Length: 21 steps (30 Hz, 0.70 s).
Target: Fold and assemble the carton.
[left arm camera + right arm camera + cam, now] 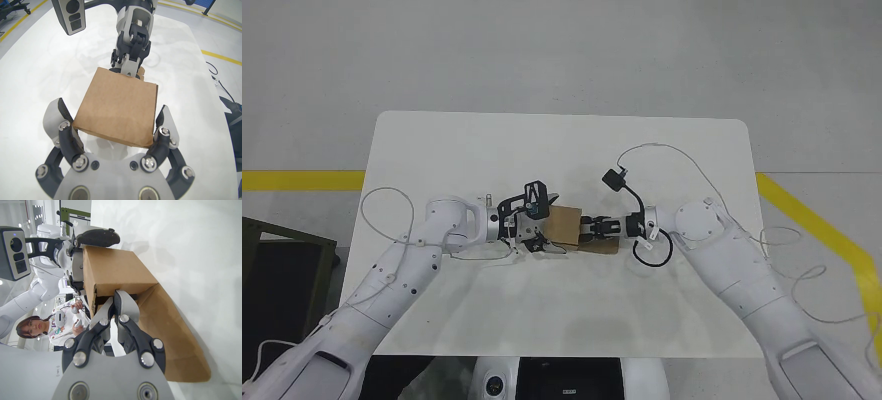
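Note:
A brown cardboard carton [565,226] is held just above the middle of the white table [442,150], between both arms. My left gripper [113,117] is wide open around one end of it, a pad [63,110] beside each side wall of the carton [117,106]. At the opposite end, my right gripper [114,300] is shut on the edge of a panel at the carton's open mouth; the same gripper [129,73] shows beyond the carton's far edge. A long loose flap [170,332] of the carton [117,266] hangs open beside the right gripper.
A black cable with a plug [617,180] and a thin white cable [682,155] loop over the table behind the right arm. Another white cable [382,200] curls by the left arm. Yellow floor tape [302,180] runs past both table sides.

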{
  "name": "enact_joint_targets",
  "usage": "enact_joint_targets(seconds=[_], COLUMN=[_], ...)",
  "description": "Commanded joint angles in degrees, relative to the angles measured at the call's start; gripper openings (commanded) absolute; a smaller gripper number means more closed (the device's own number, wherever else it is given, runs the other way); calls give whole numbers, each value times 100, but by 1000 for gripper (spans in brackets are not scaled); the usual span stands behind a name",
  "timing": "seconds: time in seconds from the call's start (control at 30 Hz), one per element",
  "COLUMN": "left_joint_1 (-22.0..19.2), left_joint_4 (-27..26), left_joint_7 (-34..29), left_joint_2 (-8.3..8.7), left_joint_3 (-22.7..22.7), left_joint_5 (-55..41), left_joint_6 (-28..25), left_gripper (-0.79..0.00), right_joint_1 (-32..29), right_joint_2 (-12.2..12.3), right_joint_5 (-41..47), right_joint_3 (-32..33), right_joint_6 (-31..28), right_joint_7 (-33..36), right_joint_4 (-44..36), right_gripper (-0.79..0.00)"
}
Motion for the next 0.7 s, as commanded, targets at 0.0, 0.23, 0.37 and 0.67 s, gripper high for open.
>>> enact_joint_targets(seconds=[0.0,0.23,0.37,0.67], left_joint_1=[5,23,34,68], left_joint_4=[0,-6,-4,4], left_joint_7=[0,-19,-34,-9], left_joint_2=[-4,-19,-28,-44], left_joint_3=[-10,-45,-62,-131], left_joint_5=[11,33,32,17], left_joint_6=[-16,-21,-26,7], left_gripper=[0,0,0,0], right_joint_1=[12,50,67,-98], right_joint_2=[-22,-92,-114,83], right_joint_5=[18,96,133,3], right_joint_3=[-28,-110,-117,338], right_joint_6=[-26,-118,-146,125], right_joint_7=[-18,-28,6,312], right_joint_4=[45,142,167,-113], right_gripper=[-785,-785,-785,-785])
